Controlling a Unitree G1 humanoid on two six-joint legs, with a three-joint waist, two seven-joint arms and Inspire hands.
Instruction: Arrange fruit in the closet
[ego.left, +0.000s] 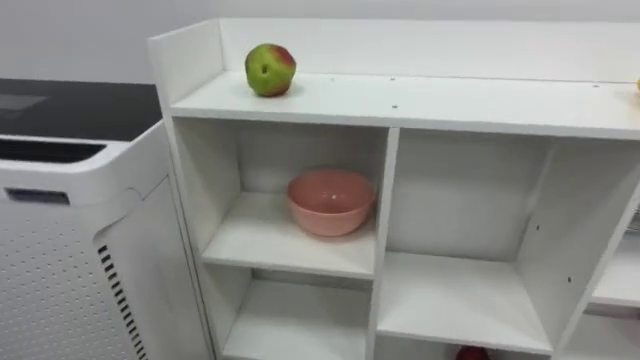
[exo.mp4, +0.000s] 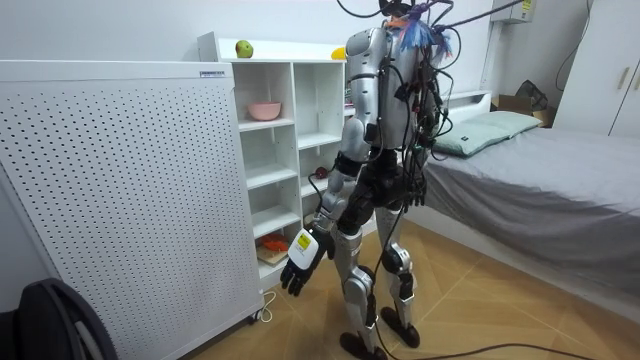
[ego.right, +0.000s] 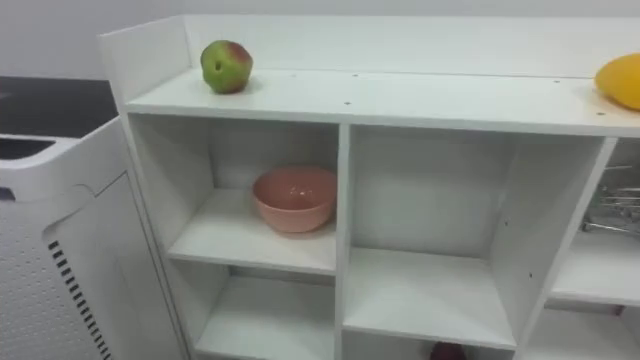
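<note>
Fruit: a green-and-red round apple (ego.left: 270, 69) sits on the top board of the white open-shelved wooden closet (ego.left: 430, 103), near its left wall. A yellow rounded fruit (ego.right: 621, 81) lies well apart at the right end of that board.
Bowl: a pink round bowl (ego.left: 331, 202) stands in the upper left compartment, apparently empty.
Robot: it stands facing the closet, between it and the grey bed (exo.mp4: 540, 170).
Left hand: the left hand (exo.mp4: 300, 262) hangs low beside the thigh, fingers loose and holding nothing.
Risk: the apple stands free, so a sideways brush during a reach could roll it along or off the board. A hand lowered carelessly might knock the bowl towards the shelf's front edge.
Hard to make out: a dark red object (ego.left: 472, 353) at the bottom edge is cut off, perhaps another fruit. The yellow fruit is also cropped, so its kind is unclear.
</note>
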